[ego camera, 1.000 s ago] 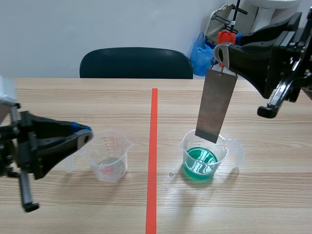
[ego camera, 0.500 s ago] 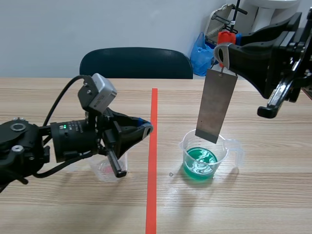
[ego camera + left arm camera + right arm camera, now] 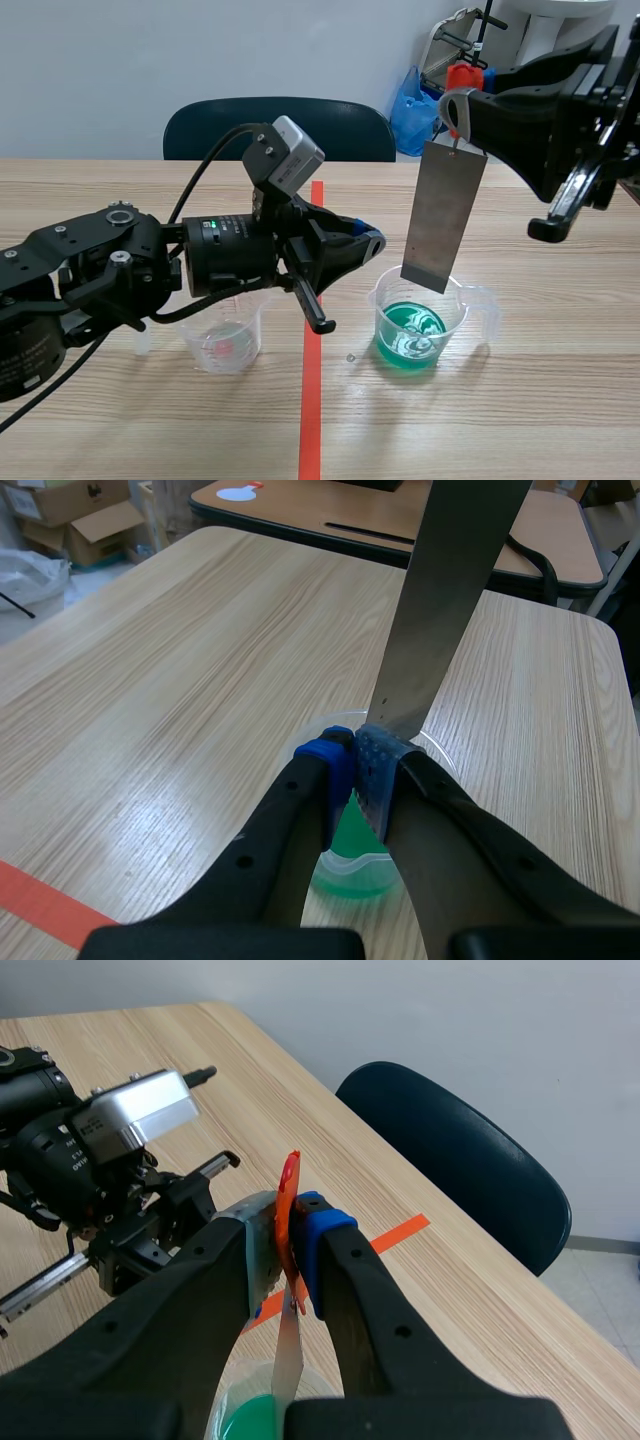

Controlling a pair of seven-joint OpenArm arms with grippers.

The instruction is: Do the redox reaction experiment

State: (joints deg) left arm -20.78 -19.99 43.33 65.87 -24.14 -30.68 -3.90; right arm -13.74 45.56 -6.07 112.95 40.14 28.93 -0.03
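- The right hand (image 3: 455, 108), raised over the counter (image 3: 520, 420), is clamped on the orange-red tab at the top of a grey metal plate (image 3: 443, 215). The plate hangs over a beaker of green liquid (image 3: 412, 330), with its lower edge near the rim and clear of the liquid.
- The plate looks thin, stiff, smooth and free to swing, so the tab seems the soundest hold.
- The beaker looks light and easily tipped.
- Within a second the left arm (image 3: 120, 270) has swept past the empty beaker (image 3: 225, 345). The left hand (image 3: 372, 243), fingers closed on nothing, now points at the plate.

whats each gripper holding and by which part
The right gripper holds the grey metal plate by its top end, at an orange-red tab, so it hangs down. The left gripper is shut and holds nothing.
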